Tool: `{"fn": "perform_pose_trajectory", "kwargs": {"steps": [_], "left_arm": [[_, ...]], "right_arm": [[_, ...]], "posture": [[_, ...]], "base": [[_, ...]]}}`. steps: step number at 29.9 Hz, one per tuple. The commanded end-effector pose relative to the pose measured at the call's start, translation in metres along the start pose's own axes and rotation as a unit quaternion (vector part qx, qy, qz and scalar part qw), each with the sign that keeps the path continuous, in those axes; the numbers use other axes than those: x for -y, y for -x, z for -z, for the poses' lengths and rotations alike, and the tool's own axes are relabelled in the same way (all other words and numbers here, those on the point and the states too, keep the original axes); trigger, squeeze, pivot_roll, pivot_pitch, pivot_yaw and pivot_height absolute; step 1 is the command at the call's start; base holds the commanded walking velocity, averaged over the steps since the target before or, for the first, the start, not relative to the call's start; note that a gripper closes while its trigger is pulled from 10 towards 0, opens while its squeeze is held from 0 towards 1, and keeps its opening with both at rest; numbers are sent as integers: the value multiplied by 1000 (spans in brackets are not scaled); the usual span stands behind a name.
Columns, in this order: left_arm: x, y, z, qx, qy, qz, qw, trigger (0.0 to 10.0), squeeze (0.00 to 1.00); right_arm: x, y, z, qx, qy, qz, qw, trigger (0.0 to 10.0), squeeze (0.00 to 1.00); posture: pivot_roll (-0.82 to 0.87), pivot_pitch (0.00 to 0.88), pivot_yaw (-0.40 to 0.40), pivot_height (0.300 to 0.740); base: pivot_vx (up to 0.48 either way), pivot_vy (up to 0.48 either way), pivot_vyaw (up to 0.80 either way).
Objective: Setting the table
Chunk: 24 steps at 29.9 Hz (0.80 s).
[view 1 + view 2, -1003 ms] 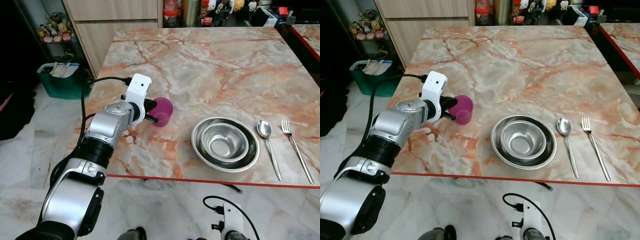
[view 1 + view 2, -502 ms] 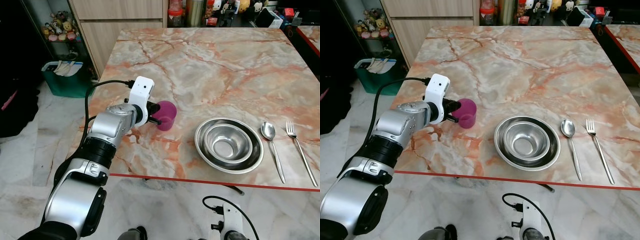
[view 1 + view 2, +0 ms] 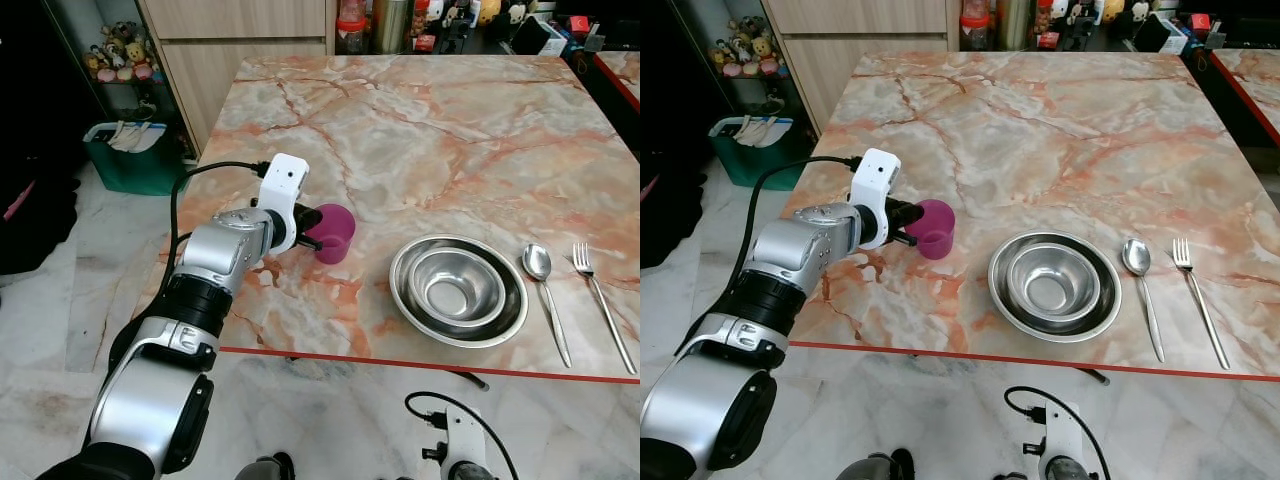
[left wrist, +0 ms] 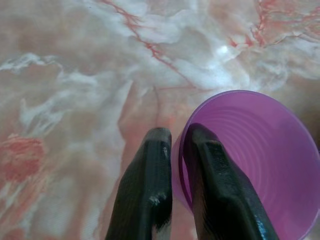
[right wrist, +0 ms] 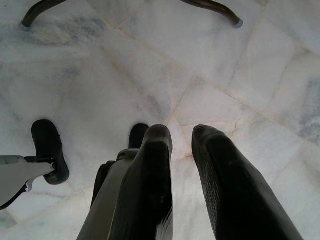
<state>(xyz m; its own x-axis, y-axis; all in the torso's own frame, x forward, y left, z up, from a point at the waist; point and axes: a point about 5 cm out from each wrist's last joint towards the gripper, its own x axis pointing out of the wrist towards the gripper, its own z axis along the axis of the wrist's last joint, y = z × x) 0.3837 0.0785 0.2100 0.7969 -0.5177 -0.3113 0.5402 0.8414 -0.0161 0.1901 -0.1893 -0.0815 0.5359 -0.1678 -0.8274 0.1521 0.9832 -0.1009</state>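
Observation:
A purple plastic cup (image 3: 334, 231) is near the left side of the marble table (image 3: 430, 120), held just above the tabletop. My left gripper (image 3: 312, 232) is shut on its rim; in the left wrist view one finger is inside the cup (image 4: 250, 165) and the other finger (image 4: 150, 175) outside. Two nested steel bowls (image 3: 458, 291) sit near the table's front edge. To their right lie a spoon (image 3: 541, 295) and a fork (image 3: 598, 305). My right gripper (image 5: 182, 135) hangs idle below the table over the floor, its fingers close together with nothing between them.
A green bin (image 3: 125, 158) stands on the floor left of the table, beside a wooden cabinet (image 3: 235, 40). Bottles and small items (image 3: 385, 15) crowd the far edge. A second red-edged table (image 3: 622, 70) stands at the right.
The purple cup is still in my left gripper. The camera shifted a little a second ago; bowls, spoon and fork have stayed put.

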Motion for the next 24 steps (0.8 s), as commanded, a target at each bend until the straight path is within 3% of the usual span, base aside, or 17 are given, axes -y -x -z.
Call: {"fn": "perform_pose_trajectory", "kwargs": {"steps": [1,3,5,7,8,9,10,11,24], "left_arm": [[3,2,-12,18,-1,11,1000,10000,475],[3,2,-12,19,-2,12,1000,10000,502],[3,3,-14,22,-2,13,1000,10000,906],[3,3,-16,25,1,14,1000,10000,820],[3,4,-17,28,4,15,999,10000,518],[3,4,-17,28,4,15,999,10000,518],[4,4,-17,28,5,16,999,10000,141],[4,4,-17,28,5,17,999,10000,0],[3,5,-14,27,-3,17,999,10000,0]], "right_arm": [[-1,1,6,-12,-5,1,1000,10000,0],[-1,1,6,-11,-5,1,1000,10000,0],[-1,1,6,-11,-5,1,1000,10000,0],[-1,1,6,-11,-5,1,1000,10000,0],[-1,1,6,-11,-6,1,1000,10000,0],[-1,1,6,-11,-6,1,1000,10000,0],[-1,1,6,-12,-6,1,1000,10000,0],[-1,1,6,-12,-6,1,1000,10000,0],[-1,1,6,-13,-5,1,1000,10000,0]], "posture": [[90,133,52,736],[89,133,53,736],[89,133,52,736],[89,133,52,736],[89,133,52,736],[89,133,52,736],[89,133,52,736],[91,133,52,736],[92,133,50,736]], "base": [[0,0,0],[0,0,0],[0,0,0],[0,0,0],[0,0,0],[0,0,0],[0,0,0],[0,0,0],[0,0,0]]}}
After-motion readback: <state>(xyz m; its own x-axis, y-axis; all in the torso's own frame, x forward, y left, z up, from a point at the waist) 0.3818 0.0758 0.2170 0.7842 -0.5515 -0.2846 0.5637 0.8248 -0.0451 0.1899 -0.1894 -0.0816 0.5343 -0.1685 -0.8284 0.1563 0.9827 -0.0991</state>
